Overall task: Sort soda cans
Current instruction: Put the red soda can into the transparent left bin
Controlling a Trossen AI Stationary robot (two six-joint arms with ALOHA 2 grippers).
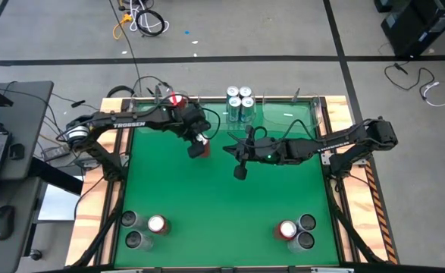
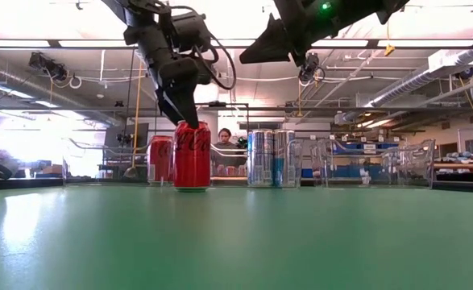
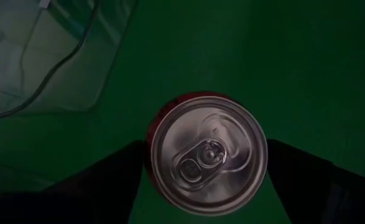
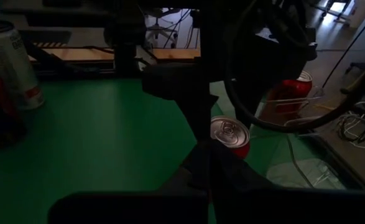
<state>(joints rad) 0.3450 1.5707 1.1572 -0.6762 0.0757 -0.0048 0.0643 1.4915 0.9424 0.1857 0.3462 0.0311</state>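
Red cola can (image 2: 192, 155) stands upright on the green tabletop (image 1: 222, 205), near the far bins. Left hand (image 2: 185, 115) hangs directly above it, fingers spread wide, gripping nothing. Right hand (image 1: 240, 172) hovers shut, empty. Risk: off-centre lift tipping the can.

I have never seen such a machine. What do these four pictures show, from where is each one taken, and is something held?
Two dark robot arms work over a green table. One picture looks down from above, one looks level across the table, and two come from cameras on the arms' wrists. The left gripper is around a red can standing upright on the table, fingers open on both sides, not squeezing it. The right gripper hangs shut over the middle and holds nothing. Other cans stand in groups near the corners, and some in clear bins at the far edge.
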